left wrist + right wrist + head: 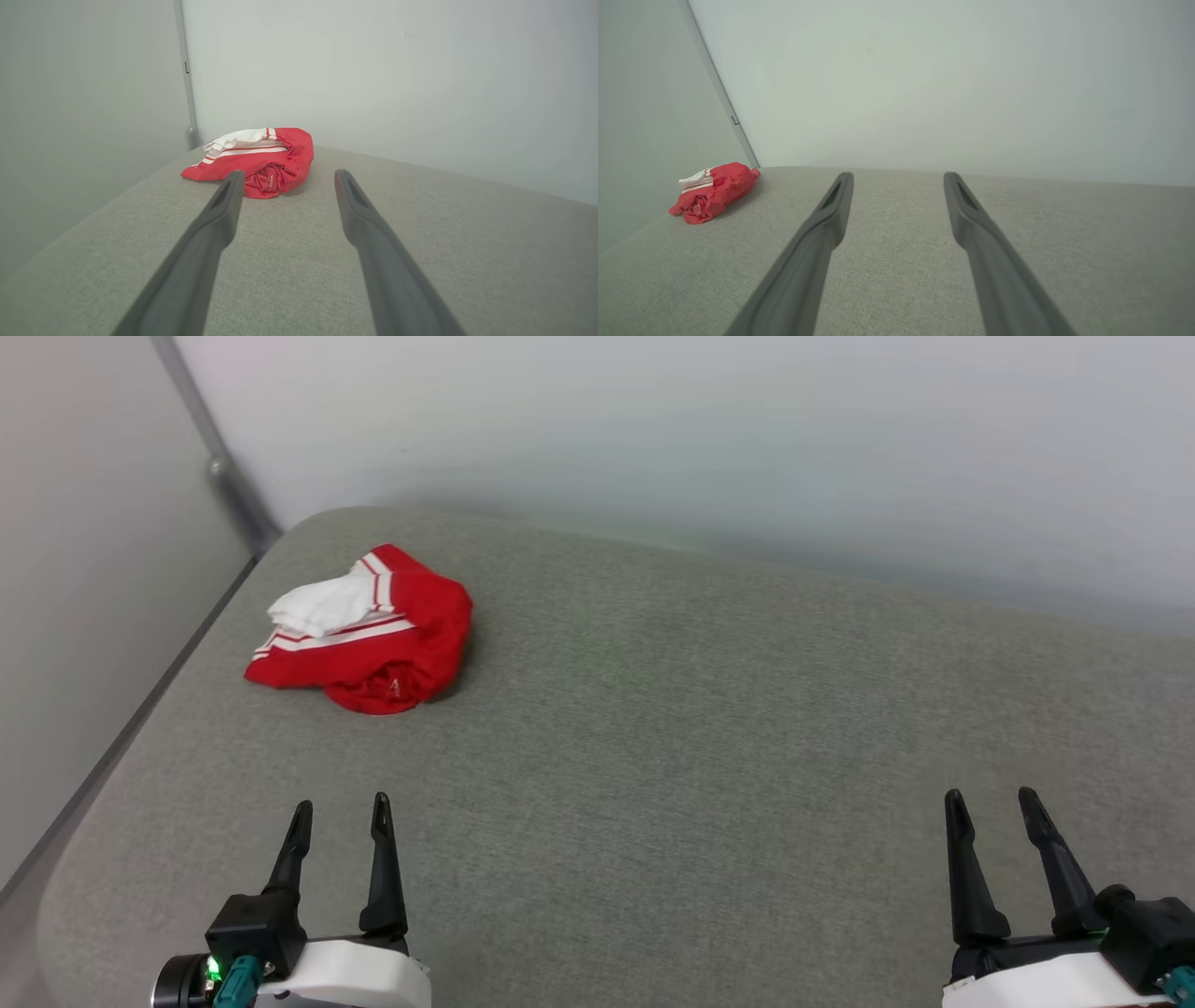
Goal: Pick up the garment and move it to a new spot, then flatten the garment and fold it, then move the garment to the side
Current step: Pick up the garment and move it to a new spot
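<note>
The garment [373, 635] is a red shirt with a white sleeve and striped trim, bunched in a heap near the far left corner of the grey cushioned surface [700, 728]. It lies a little beyond my left fingertips in the left wrist view [261, 158] and far off at the left in the right wrist view [712, 192]. My left gripper [341, 812] is moving above the surface at the lower left, open and holding nothing, well short of the heap. At the lower right my right gripper [990, 803] is open too, with nothing between its fingers.
Pale walls rise behind and to the left of the surface. A grey metal strip [219, 457] runs down the wall corner by the far left edge. The surface's left edge [121, 747] drops away beside the garment.
</note>
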